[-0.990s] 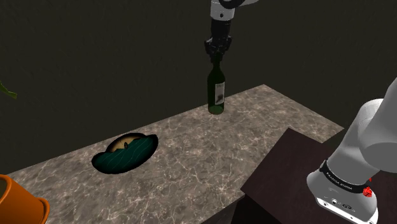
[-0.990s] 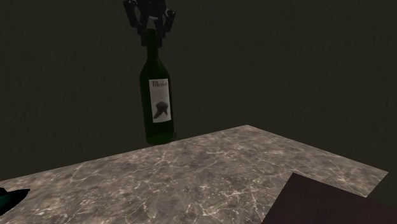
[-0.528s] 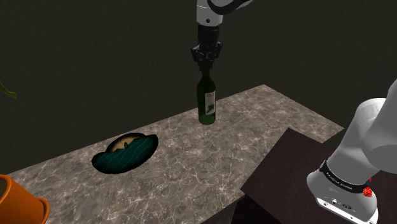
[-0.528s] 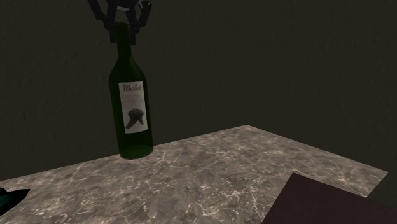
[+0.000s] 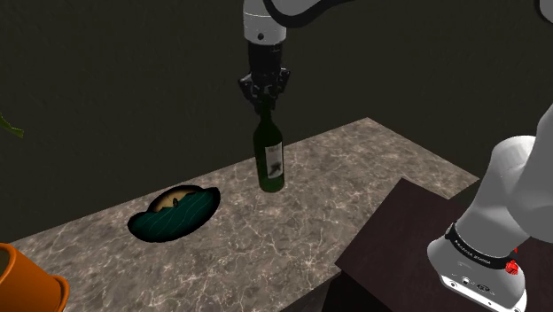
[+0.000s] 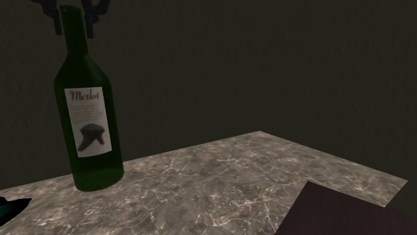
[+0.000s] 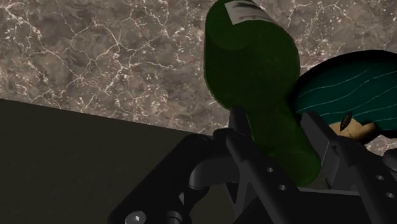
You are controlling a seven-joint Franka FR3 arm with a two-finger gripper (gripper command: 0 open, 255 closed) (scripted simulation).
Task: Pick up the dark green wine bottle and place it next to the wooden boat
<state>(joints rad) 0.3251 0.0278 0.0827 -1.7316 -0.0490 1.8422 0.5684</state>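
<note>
Half done, at a guess: grasp made, carry in hand, placing not yet done. Tool closed on the neck of the bottle, fingers only narrowly apart, dark green glass clamped between them. Hanging from that grip upright or close to it, white label outward, over the back part of the marbled worktop. Cannot tell whether lifted clear of the surface or just brushing it.

Off to the shoulder view's left of the bottle, the boat: teal outside, tan inside, lying flat on the worktop, near but apart, bare stone between. Visible just past the bottle's shoulder from the wrist camera as well.

Next, judging from this:
- Move toward the boat, to the shoulder view's left and a little nearer the front edge.
- Hold upright, base off the stone.
- Stop short of the hull, beside it and not touching.
- Lower until standing flat, then open up and draw straight off the neck.

Worth minding: tall, narrow-based and held only at the top, so probably prone to swing in transit and to topple if released at a tilt. Orange pot at the near corner, well apart from all this.
</note>
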